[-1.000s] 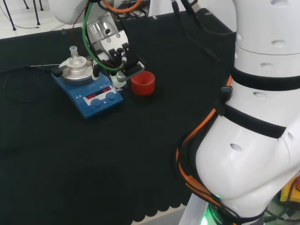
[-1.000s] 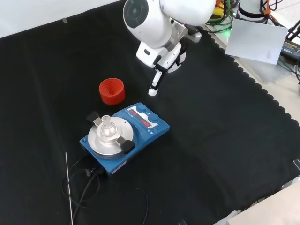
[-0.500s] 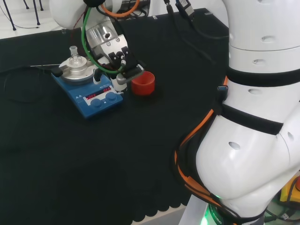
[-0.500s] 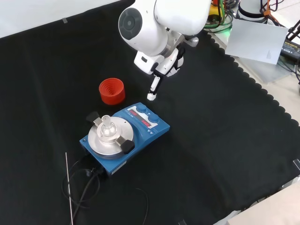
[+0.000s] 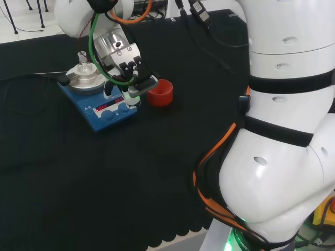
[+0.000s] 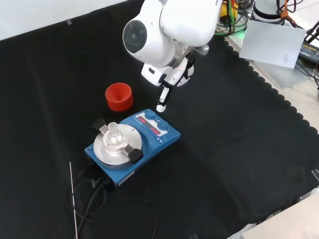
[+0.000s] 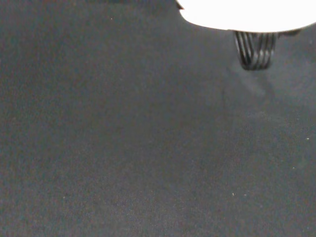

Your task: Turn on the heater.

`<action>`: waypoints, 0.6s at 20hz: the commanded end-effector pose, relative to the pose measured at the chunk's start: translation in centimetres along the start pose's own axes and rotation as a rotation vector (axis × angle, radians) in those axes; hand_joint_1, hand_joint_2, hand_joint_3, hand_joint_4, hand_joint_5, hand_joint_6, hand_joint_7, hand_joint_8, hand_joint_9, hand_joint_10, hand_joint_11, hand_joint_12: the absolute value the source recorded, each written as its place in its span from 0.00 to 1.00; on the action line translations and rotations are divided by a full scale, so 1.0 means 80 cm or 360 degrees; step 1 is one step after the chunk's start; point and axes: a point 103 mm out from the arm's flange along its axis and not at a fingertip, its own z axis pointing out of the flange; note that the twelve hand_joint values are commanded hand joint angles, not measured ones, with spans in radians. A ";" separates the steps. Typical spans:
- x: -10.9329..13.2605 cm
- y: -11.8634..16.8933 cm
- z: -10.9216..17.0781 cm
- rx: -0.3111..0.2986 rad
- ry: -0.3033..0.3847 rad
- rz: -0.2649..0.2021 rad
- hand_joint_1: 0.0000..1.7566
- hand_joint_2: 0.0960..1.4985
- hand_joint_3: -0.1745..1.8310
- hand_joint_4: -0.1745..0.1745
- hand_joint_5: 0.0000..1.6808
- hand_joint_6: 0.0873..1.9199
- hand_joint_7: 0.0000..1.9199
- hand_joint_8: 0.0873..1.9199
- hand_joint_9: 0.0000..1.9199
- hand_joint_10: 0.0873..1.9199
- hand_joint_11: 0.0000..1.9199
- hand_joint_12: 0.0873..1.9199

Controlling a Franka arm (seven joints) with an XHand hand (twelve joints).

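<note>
The heater (image 5: 99, 102) is a blue hotplate with a round silver top, a red lit display and two blue knobs along its front. A small clear flask (image 6: 113, 133) stands on its plate. My hand (image 6: 175, 74) hangs over the cloth just beyond the knob end of the heater (image 6: 149, 134). One straight finger points down and the others are tucked back. The white fingertip (image 6: 160, 106) is slightly above and beside the knobs, apart from them. In the head view the fingertip (image 5: 132, 96) is at the heater's right front corner, below the hand (image 5: 128, 65). A blurred white part of the hand (image 7: 247, 12) shows over bare cloth.
A red ribbed ring stand (image 6: 119, 96) sits on the cloth close to the hand and the heater; in the head view the stand (image 5: 159, 92) is just right of the fingertip. A black cable (image 6: 87, 196) and a thin rod (image 6: 73, 199) trail from the heater's far end.
The hand has come down and moved closer to the heater's knob end, its pointing finger now nearer the knobs. The heater, flask and red ring have not moved.
</note>
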 end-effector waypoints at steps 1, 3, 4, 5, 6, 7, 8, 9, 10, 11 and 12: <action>0.001 0.007 0.007 0.0023 0.0000 -0.0010 0.90 0.30 0.74 0.51 0.17 0.00 0.90 1.00 1.00 0.88 1.00 0.80; 0.001 0.008 0.009 0.0030 0.0002 -0.0010 0.90 0.30 0.74 0.51 0.17 0.00 0.90 1.00 1.00 0.88 1.00 0.80; 0.007 0.008 0.007 0.0043 -0.0008 -0.0001 0.90 0.30 0.74 0.51 0.17 0.00 0.90 1.00 1.00 0.88 1.00 0.80; 0.009 0.009 0.006 0.0049 -0.0013 0.0004 0.90 0.29 0.74 0.51 0.17 0.00 0.90 1.00 1.00 0.88 1.00 0.80; 0.010 0.008 0.006 0.0045 -0.0008 0.0000 0.90 0.29 0.74 0.51 0.17 0.00 0.89 1.00 1.00 0.88 1.00 0.80; 0.010 0.008 0.007 0.0031 0.0000 -0.0006 0.90 0.29 0.74 0.51 0.17 0.00 0.89 1.00 1.00 0.88 1.00 0.80; 0.009 0.008 0.010 0.0026 0.0003 -0.0009 0.90 0.29 0.74 0.51 0.17 0.00 0.89 1.00 1.00 0.88 1.00 0.80; 0.009 0.007 0.013 0.0025 0.0004 -0.0011 0.90 0.29 0.74 0.51 0.17 0.00 0.89 1.00 1.00 0.88 1.00 0.80; 0.010 0.006 0.016 0.0025 -0.0003 -0.0015 0.90 0.29 0.74 0.51 0.17 0.00 0.89 1.00 1.00 0.88 1.00 0.80; 0.010 0.006 0.018 0.0028 -0.0003 -0.0017 0.90 0.29 0.74 0.51 0.17 0.00 0.89 1.00 1.00 0.88 1.00 0.80; 0.010 0.006 0.019 0.0032 -0.0002 -0.0017 0.90 0.29 0.74 0.51 0.17 0.00 0.89 1.00 1.00 0.88 1.00 0.80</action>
